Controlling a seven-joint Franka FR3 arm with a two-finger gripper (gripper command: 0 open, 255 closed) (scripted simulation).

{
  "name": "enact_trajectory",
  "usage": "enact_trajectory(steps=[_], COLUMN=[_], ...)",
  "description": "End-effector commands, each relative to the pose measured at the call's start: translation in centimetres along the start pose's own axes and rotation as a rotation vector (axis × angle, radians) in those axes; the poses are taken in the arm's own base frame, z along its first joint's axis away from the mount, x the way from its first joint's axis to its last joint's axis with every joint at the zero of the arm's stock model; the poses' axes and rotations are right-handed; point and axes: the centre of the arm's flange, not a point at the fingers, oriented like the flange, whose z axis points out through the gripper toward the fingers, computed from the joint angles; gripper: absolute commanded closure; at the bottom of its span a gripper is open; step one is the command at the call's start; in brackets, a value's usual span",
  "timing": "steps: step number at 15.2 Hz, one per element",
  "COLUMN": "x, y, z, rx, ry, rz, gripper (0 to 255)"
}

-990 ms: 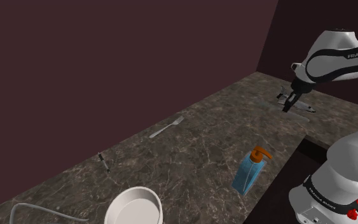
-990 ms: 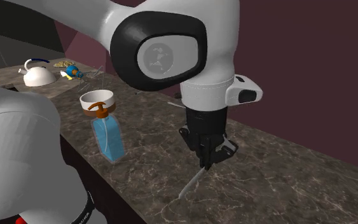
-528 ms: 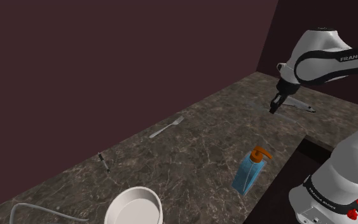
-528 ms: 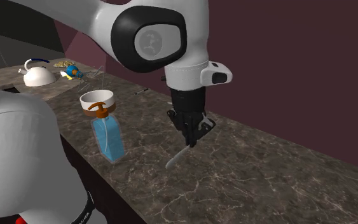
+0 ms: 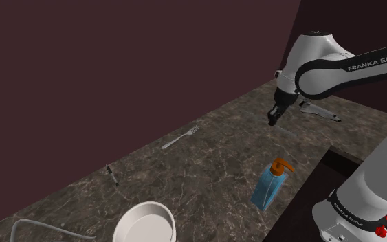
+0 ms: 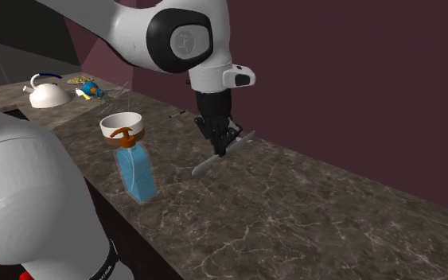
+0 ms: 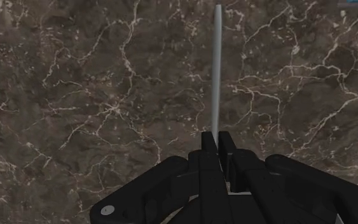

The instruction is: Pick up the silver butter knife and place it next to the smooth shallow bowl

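My gripper [image 6: 222, 148] is shut on a slim silver butter knife [image 6: 204, 166], which slants down from the fingers just above the dark marble counter [image 6: 309, 207]. In the wrist view the knife [image 7: 217, 70] runs straight out from between the closed fingertips of the gripper [image 7: 217, 144]. In the shoulder view the gripper [image 5: 273, 118] hangs over the counter's far right part. The white shallow bowl [image 5: 146, 223] sits at the near left end, far from the gripper. It appears as a white rim [image 6: 121, 122] behind the soap bottle in the second exterior view.
A blue soap bottle [image 5: 271, 184] with an orange pump stands near the counter's front edge, between gripper and bowl. A fork [image 5: 180, 138] and a small dark utensil [image 5: 113, 174] lie along the back. A white kettle [image 6: 45, 90] sits far off. A dark wall backs the counter.
The gripper has carried the knife toward the shoulder view's left, away from where it hung a second ago. The fingers stayed shut on it throughout.
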Motion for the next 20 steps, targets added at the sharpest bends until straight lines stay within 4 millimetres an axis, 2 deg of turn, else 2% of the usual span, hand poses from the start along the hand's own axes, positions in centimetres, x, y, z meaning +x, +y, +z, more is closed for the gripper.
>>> enact_trajectory(steps=[1,20], x=[0.9,12.2], y=[-2.4,-24.8], z=[-0.1,0.1], rx=[0.001,0.001], ry=[0.0,0.0], rz=[0.002,0.002], gripper=[255,255])
